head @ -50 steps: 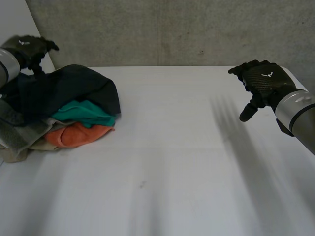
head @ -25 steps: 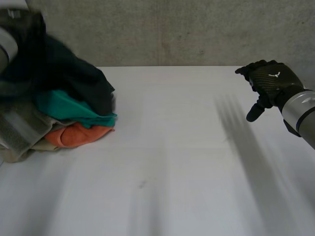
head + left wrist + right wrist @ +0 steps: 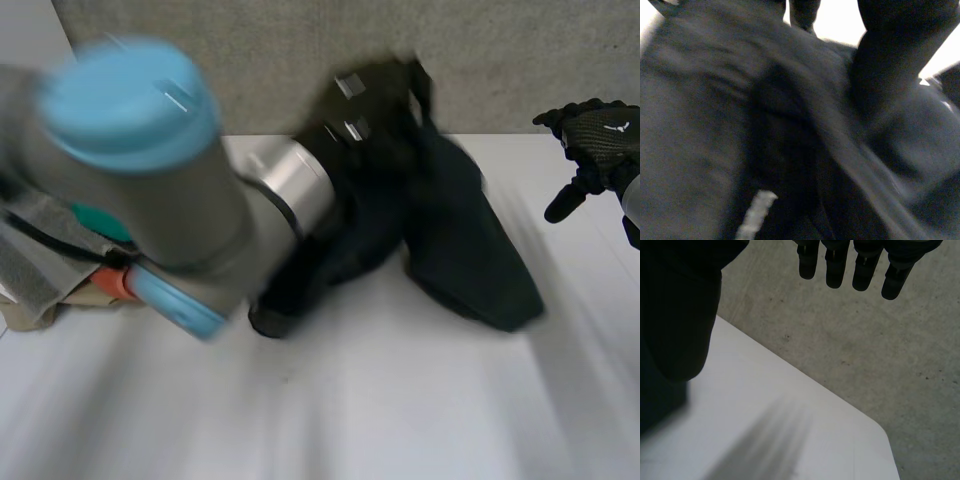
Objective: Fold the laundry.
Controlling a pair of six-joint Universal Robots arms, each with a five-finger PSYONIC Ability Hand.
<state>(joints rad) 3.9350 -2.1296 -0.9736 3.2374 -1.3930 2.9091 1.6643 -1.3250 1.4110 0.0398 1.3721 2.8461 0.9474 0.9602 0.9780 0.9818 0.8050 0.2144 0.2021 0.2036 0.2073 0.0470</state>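
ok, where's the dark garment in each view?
Head view: dark garment held up by the left hand, mid-table.
Left wrist view: under the palm, clutched in that hand.
Right wrist view: a dark patch beside the right hand; cannot tell if it's the garment.
Shared landmark: white table.

Garment (image 3: 455,250) over the middle of the table (image 3: 400,410)
It hangs from the left hand (image 3: 372,115), lower end above the table; pile (image 3: 50,255) to its left, right hand (image 3: 600,140) to its right.

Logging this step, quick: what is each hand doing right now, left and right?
Left hand: shut on the dark garment, which hangs from it.
Right hand: open, holding nothing.
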